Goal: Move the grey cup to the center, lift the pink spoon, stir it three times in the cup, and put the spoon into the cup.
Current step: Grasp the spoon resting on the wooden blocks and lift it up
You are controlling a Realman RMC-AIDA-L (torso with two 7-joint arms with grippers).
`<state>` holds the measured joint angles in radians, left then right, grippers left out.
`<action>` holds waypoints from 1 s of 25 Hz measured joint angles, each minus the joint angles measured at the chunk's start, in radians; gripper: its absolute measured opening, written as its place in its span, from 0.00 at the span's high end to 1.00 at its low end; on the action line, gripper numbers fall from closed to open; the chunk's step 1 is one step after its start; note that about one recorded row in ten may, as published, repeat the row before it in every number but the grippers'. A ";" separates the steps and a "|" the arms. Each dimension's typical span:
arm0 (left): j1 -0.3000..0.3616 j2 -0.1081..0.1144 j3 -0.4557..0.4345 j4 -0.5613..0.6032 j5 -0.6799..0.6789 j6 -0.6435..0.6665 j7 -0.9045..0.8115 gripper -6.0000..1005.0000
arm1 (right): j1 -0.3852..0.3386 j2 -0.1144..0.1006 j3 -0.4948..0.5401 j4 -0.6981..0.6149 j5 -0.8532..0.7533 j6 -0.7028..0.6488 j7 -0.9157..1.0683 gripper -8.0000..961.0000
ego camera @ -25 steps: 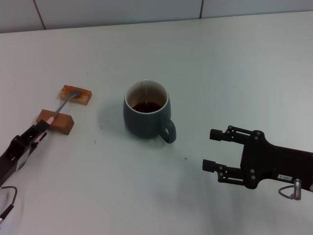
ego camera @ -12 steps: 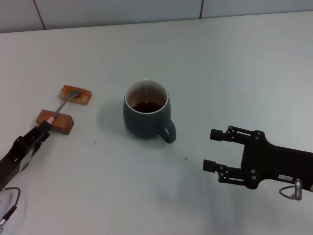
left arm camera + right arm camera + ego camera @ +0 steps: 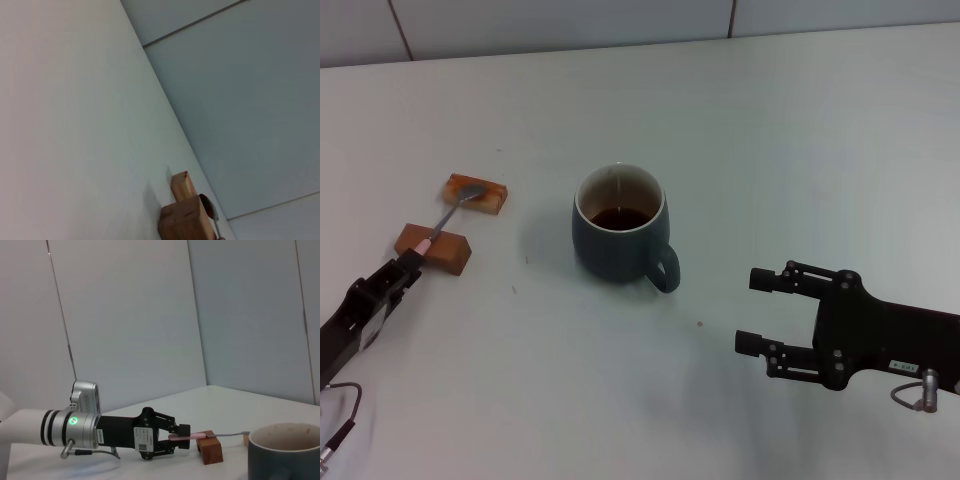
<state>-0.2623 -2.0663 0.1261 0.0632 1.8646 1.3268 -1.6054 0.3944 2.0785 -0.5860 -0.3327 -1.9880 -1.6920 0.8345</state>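
Left pincer (image 3: 408, 262) | around pink spoon (image 3: 442, 220), not yet closed (unmoved) | right pincer (image 3: 754, 310) spread, idle

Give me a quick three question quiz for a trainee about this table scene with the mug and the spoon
1. True or false: the slim pink-handled metal spoon already stands inside the rounded blue-grey ceramic cup.
2. What does the spoon lie across?
3. Which gripper is at the spoon's handle end? A) left gripper B) right gripper

Key:
1. False; it is outside the cup, on the cup's left.
2. Two brown wooden blocks, bridging them.
3. A; the right gripper waits open to the right of the cup.
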 joint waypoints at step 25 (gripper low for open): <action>-0.020 0.002 0.010 -0.007 0.008 -0.012 0.008 0.87 | 0.005 0.000 -0.001 -0.025 0.000 0.004 0.000 0.22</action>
<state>-0.2821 -2.0647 0.1361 0.0567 1.8724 1.3148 -1.5975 0.3999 2.0785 -0.5874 -0.3574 -1.9880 -1.6881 0.8345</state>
